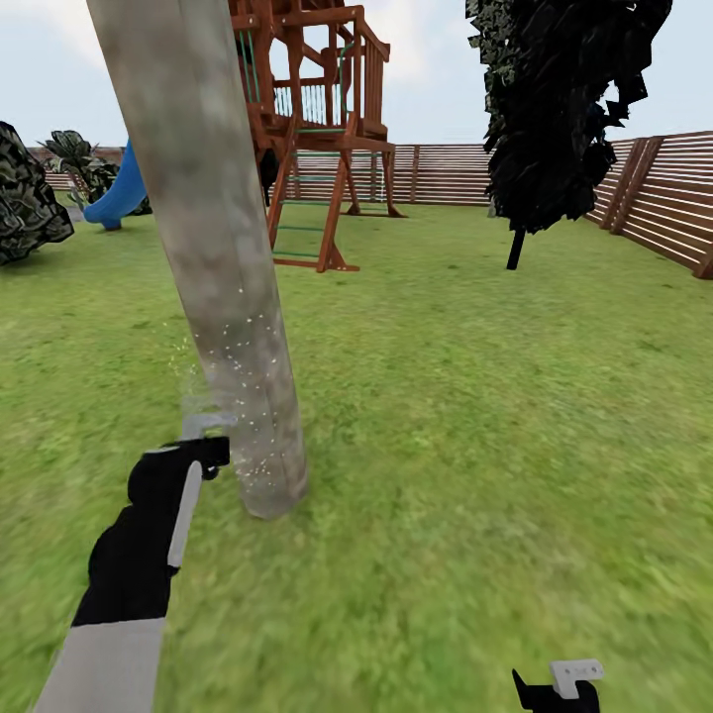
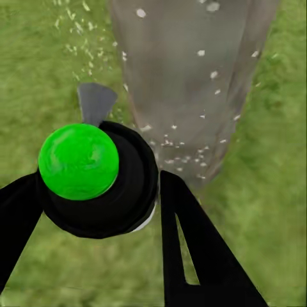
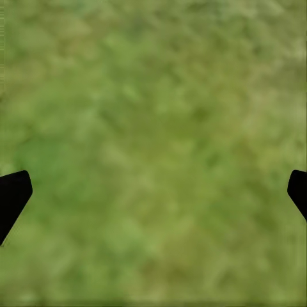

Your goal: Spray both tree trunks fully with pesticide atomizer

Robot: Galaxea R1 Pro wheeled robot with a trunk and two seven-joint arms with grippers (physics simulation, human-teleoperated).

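The pesticide atomizer [image 2: 78, 161] has a round green top, a black body and a grey nozzle [image 2: 96, 102]. My left gripper [image 2: 102, 182] is shut on it, one black finger [image 2: 192, 243] on each side. In the head view the left gripper [image 1: 198, 454] holds it low beside a thick grey-beige tree trunk [image 1: 223, 267], nozzle toward the bark. White pesticide specks [image 1: 243, 396] dot the lower trunk [image 2: 192, 77] and drift just off it over the grass. My right gripper [image 3: 153, 192] is open over bare grass, low at the right [image 1: 560, 688].
A wooden play tower [image 1: 317, 109] with a blue slide [image 1: 119, 193] stands behind the trunk. A dark-leaved tree [image 1: 555, 109] rises at the right near the slat fence [image 1: 659, 203]. Bushes [image 1: 28, 203] sit at the far left. Grass floor [image 1: 475, 426] spreads all around.
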